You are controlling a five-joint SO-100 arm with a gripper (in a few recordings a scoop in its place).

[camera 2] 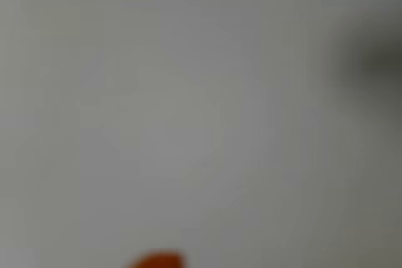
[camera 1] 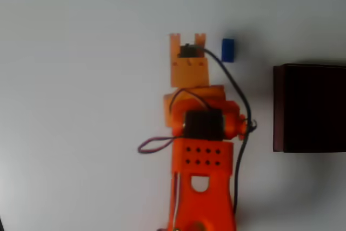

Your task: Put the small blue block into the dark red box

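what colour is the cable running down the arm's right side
Black cable, clearest in the overhead view.

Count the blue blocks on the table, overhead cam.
1. The small blue block lies on the white table, just right of the orange gripper and up-left of the dark red box. The arm could hide another.

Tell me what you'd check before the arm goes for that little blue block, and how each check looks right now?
1. Small blue block lies free on the table: ok.
2. Gripper lined up over the block: not ok; the block sits to its right in the overhead view.
3. Gripper open enough: cannot tell.
4. Dark red box unobstructed: ok.
5. Wrist view sharp enough to guide: not ok, blurred.
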